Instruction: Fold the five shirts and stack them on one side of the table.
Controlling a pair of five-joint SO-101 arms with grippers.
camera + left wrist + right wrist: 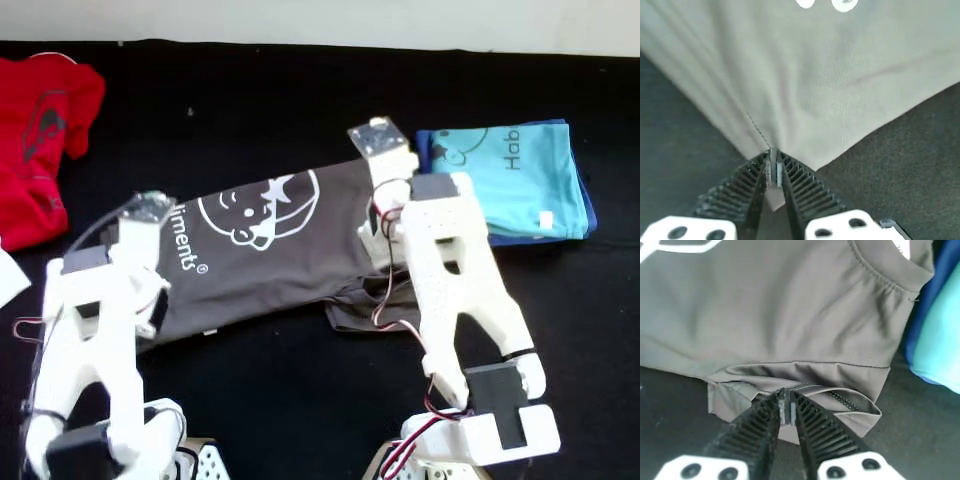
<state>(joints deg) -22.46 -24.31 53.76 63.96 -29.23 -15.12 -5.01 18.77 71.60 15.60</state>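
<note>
- Ribbed fingers of your left gripper (773, 172) sit closest to the lens: the jaws are pressed fully together, with a pinch of the grey shirt (262, 250) caught between the tips. That is the shirt's left end, and cloth fans out tight from the grip, so it is under tension.
- Your right gripper (786, 407) is also clamped shut, on the folded edge of the sleeve (850, 412) at the shirt's right end, on the near side below the collar (880, 275).
- Grey shirt lies across the middle of the table (300, 100), printed side up, slanting from near left to far right. One sleeve bunches out from under its near right edge.
- Why this hold, as I read it: one gripper at each end keeps the cloth taut, so a fold can be carried over without the body sagging or twisting.
- Stack so far is on the right, far side: a folded teal shirt (520, 180) on top of a blue shirt (590, 215), just beside the grey shirt's collar end. Short trip to the pile from here.
- Red shirt (40, 140) waits unfolded at the far left, well apart from the work.
- Judgement: mid-fold on the third shirt.
- Watch: the right grip holds thin sleeve cloth only and may slip if you pull hard.
</note>
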